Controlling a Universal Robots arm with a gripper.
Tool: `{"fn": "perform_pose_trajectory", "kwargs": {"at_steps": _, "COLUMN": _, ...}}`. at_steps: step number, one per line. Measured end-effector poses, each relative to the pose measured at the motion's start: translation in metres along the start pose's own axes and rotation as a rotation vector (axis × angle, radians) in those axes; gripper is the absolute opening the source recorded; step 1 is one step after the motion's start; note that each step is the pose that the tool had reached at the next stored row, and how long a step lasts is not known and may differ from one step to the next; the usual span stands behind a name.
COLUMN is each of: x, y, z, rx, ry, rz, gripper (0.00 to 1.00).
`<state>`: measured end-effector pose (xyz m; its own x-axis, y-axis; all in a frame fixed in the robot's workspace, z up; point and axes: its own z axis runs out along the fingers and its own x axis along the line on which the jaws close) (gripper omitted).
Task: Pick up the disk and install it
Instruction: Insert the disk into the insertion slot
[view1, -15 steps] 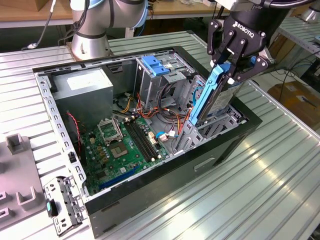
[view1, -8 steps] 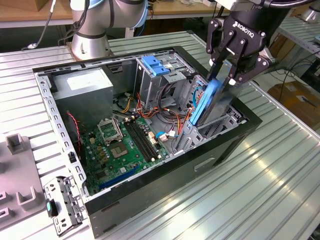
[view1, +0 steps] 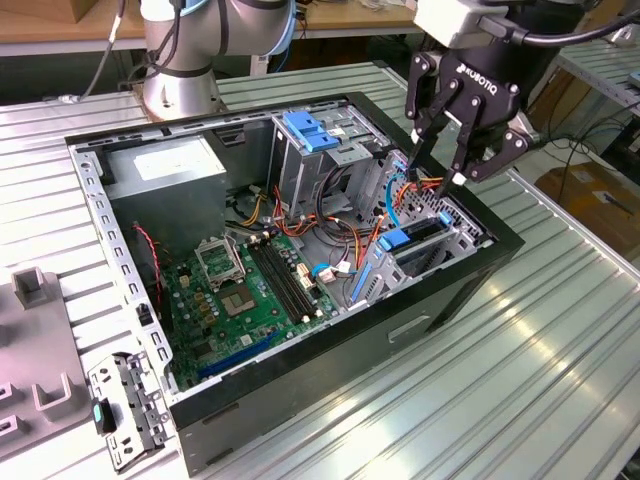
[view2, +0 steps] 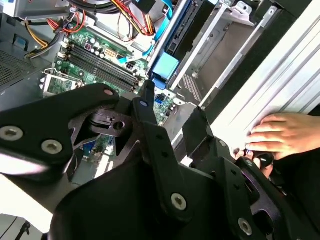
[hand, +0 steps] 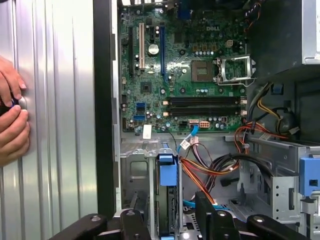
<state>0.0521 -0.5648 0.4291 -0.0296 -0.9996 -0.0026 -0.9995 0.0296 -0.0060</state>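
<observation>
The disk (view1: 424, 233) stands on edge in the drive bay at the end of the open computer case (view1: 300, 420) on the exterior view's right, its blue plastic rail tab (view1: 393, 240) facing the motherboard. In the first wrist view the disk (hand: 167, 207) sits in its slot under the blue tab (hand: 167, 170). The same blue tab (view2: 165, 65) appears in the second wrist view. My gripper (view1: 440, 165) hangs open just above the bay, one finger on each side of the disk's line (hand: 171, 197), with nothing between them.
A bundle of orange, red and blue cables (view1: 405, 190) lies right beside the bay. The bare-metal cage with a blue latch (view1: 310, 130), the grey power-supply box (view1: 165, 165) and the green motherboard (view1: 245, 290) fill the case. A person's hand (hand: 12, 120) rests on the table beside the case.
</observation>
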Motion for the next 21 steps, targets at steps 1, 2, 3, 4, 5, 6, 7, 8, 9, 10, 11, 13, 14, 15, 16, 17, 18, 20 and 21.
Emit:
{"fn": "perform_pose_trajectory", "kwargs": {"at_steps": 1, "x": 0.0, "y": 0.0, "z": 0.0041, "rx": -0.0001, "ry": 0.0001, "rz": 0.0, "gripper": 0.43}}
{"fn": "perform_pose_trajectory", "kwargs": {"at_steps": 2, "x": 0.0001, "y": 0.0, "z": 0.0063, "rx": 0.0, "ry": 0.0, "rz": 0.0, "gripper": 0.36}}
{"fn": "perform_pose_trajectory", "kwargs": {"at_steps": 3, "x": 0.0001, "y": 0.0, "z": 0.0082, "rx": 0.0, "ry": 0.0, "rz": 0.0, "gripper": 0.3}}
{"fn": "perform_pose_trajectory", "kwargs": {"at_steps": 4, "x": 0.0001, "y": 0.0, "z": 0.0102, "rx": -0.0001, "ry": 0.0001, "rz": 0.0, "gripper": 0.3}}
{"fn": "perform_pose_trajectory", "kwargs": {"at_steps": 5, "x": 0.0001, "y": 0.0001, "z": 0.012, "rx": 0.0, "ry": 0.0001, "rz": 0.0, "gripper": 0.24}}
{"fn": "perform_pose_trajectory", "kwargs": {"at_steps": 6, "x": 0.0002, "y": 0.0001, "z": 0.0145, "rx": 0.0, "ry": 0.0, "rz": 0.0, "gripper": 0.18}}
{"fn": "perform_pose_trajectory", "kwargs": {"at_steps": 7, "x": 0.0002, "y": 0.0001, "z": 0.016, "rx": 0.0, "ry": 0.0, "rz": 0.0, "gripper": 0.18}}
{"fn": "perform_pose_trajectory", "kwargs": {"at_steps": 8, "x": 0.0002, "y": 0.0001, "z": 0.0194, "rx": 0.0, "ry": 0.0, "rz": 0.0, "gripper": 0.12}}
{"fn": "perform_pose_trajectory", "kwargs": {"at_steps": 9, "x": 0.0002, "y": 0.0001, "z": 0.0214, "rx": -0.0001, "ry": 0.0, "rz": 0.0, "gripper": 0.11}}
{"fn": "perform_pose_trajectory", "kwargs": {"at_steps": 10, "x": 0.0003, "y": 0.0001, "z": 0.0232, "rx": 0.0, "ry": 0.0001, "rz": 0.0, "gripper": 0.11}}
{"fn": "perform_pose_trajectory", "kwargs": {"at_steps": 11, "x": 0.0003, "y": 0.0001, "z": 0.0261, "rx": -0.0001, "ry": 0.0001, "rz": 0.0, "gripper": 0.11}}
{"fn": "perform_pose_trajectory", "kwargs": {"at_steps": 13, "x": 0.0004, "y": 0.0002, "z": 0.03, "rx": 0.0, "ry": 0.0, "rz": 0.0, "gripper": 0.11}}
{"fn": "perform_pose_trajectory", "kwargs": {"at_steps": 14, "x": 0.0004, "y": 0.0002, "z": 0.033, "rx": -0.0001, "ry": 0.0001, "rz": 0.0, "gripper": 0.11}}
{"fn": "perform_pose_trajectory", "kwargs": {"at_steps": 15, "x": 0.0005, "y": 0.0002, "z": 0.0349, "rx": 0.0, "ry": 0.0001, "rz": 0.0, "gripper": 0.11}}
{"fn": "perform_pose_trajectory", "kwargs": {"at_steps": 16, "x": 0.0007, "y": 0.0002, "z": 0.0368, "rx": 0.0, "ry": 0.0, "rz": 0.0, "gripper": 0.11}}
{"fn": "perform_pose_trajectory", "kwargs": {"at_steps": 17, "x": 0.0011, "y": 0.0002, "z": 0.0385, "rx": -0.0001, "ry": 0.0001, "rz": 0.0, "gripper": 0.11}}
{"fn": "perform_pose_trajectory", "kwargs": {"at_steps": 18, "x": 0.0016, "y": 0.0002, "z": 0.0402, "rx": -0.0001, "ry": 0.0002, "rz": 0.0, "gripper": 0.11}}
{"fn": "perform_pose_trajectory", "kwargs": {"at_steps": 20, "x": 0.0021, "y": 0.0002, "z": 0.0442, "rx": 0.0, "ry": 0.0001, "rz": 0.0, "gripper": 0.11}}
{"fn": "perform_pose_trajectory", "kwargs": {"at_steps": 21, "x": 0.0021, "y": 0.0002, "z": 0.0458, "rx": 0.0002, "ry": 0.0, "rz": 0.0, "gripper": 0.11}}
